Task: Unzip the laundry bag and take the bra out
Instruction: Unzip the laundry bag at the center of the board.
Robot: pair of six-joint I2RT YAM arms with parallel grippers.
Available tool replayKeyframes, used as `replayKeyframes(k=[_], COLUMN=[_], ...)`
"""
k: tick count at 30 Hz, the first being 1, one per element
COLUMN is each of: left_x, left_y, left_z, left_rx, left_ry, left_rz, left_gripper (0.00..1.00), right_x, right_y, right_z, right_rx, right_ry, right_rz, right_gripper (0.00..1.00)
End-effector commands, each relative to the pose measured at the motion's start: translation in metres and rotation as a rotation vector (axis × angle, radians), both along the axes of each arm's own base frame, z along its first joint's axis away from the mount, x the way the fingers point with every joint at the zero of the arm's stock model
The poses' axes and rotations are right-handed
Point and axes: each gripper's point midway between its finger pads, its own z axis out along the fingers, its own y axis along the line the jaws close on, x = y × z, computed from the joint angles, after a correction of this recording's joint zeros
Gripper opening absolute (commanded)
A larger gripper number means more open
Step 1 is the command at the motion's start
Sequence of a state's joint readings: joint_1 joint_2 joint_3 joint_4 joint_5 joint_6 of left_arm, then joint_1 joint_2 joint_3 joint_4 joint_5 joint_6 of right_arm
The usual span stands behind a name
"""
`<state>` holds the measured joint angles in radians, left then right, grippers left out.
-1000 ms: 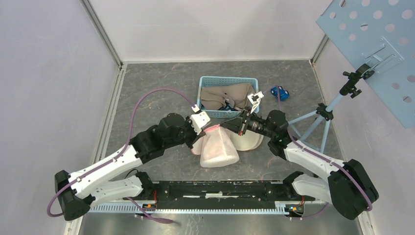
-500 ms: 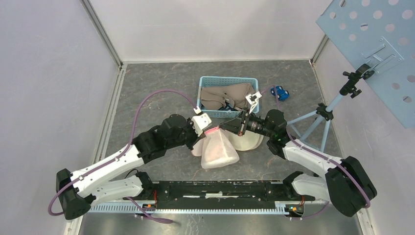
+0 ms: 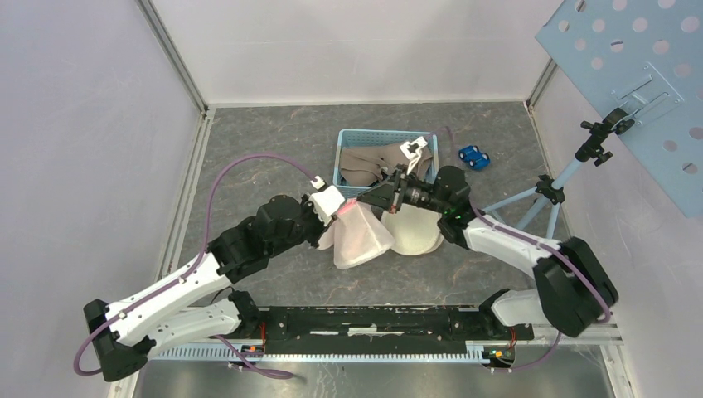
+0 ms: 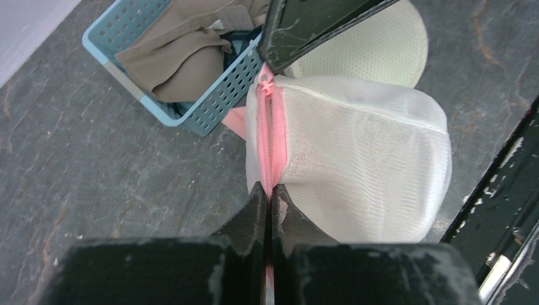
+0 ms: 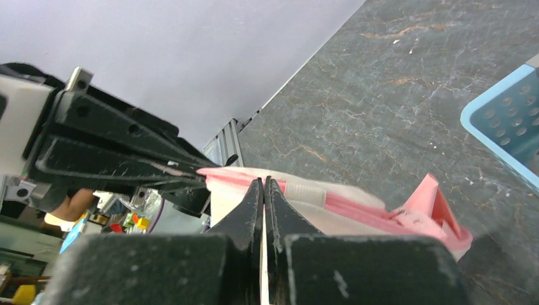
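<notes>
Pink zipper (image 4: pixel 272 136) legible left wrist, tiny overhead.

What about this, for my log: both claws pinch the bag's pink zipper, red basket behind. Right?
No: the basket is blue, not red; the left wrist view shows it. The left claw and right claw do pinch the pink zipper of the bag.

A white mesh bag (image 3: pixel 361 240), its pink zipper (image 4: pixel 271 127) seemingly closed, is pinched between the left gripper (image 4: pixel 268 189) and right gripper (image 5: pixel 264 183), hanging below them.

Lab test cell: white panels (image 3: pixel 356 50), tripod (image 3: pixel 544 186)
</notes>
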<state>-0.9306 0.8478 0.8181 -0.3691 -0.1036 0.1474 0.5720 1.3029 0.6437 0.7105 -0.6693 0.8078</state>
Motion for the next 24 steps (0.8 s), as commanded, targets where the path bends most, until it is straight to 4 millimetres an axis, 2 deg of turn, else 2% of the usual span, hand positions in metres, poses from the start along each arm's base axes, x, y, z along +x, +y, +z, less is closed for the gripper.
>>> replayKeyframes(k=[1,3,5,7,9,11,15,19,24], left_x=[0.007,0.009,0.008,0.008,0.003,-0.006,-0.033,-0.056,-0.074], left_y=[0.012,0.017,0.023,0.027,0.027,0.020,-0.009,-0.037,-0.061], left_z=[0.016,0.026,0.028,0.024,0.010,-0.006,-0.032,-0.046,-0.047], left_rx=[0.024,0.027,0.054,0.092,0.137,0.175,0.198,0.220,0.229], left_ry=[-0.070,-0.099,-0.117,-0.114,-0.085,-0.037,0.054,0.110,0.144], left_rz=[0.035,0.048,0.048,0.047,0.017,-0.046,-0.224,-0.362,-0.464], left_gripper=[0.02,0.02,0.02,0.02,0.02,0.02,0.02,0.04,0.18], right_x=[0.011,0.008,0.007,0.005,-0.001,-0.008,-0.025,-0.037,-0.044], right_y=[0.031,0.046,0.052,0.052,0.049,0.043,0.026,0.010,-0.011], right_z=[0.032,0.037,0.036,0.024,0.006,-0.014,-0.053,-0.072,-0.089], right_rx=[0.077,0.084,0.082,0.062,0.034,0.004,-0.066,-0.130,-0.248], right_ry=[-0.063,-0.073,-0.074,-0.063,-0.042,-0.022,0.015,0.007,-0.032], right_rz=[0.015,0.046,0.065,0.072,0.080,0.079,0.069,0.053,0.013], right_gripper=[0.00,0.00,0.00,0.00,0.00,0.00,0.00,0.00,0.00])
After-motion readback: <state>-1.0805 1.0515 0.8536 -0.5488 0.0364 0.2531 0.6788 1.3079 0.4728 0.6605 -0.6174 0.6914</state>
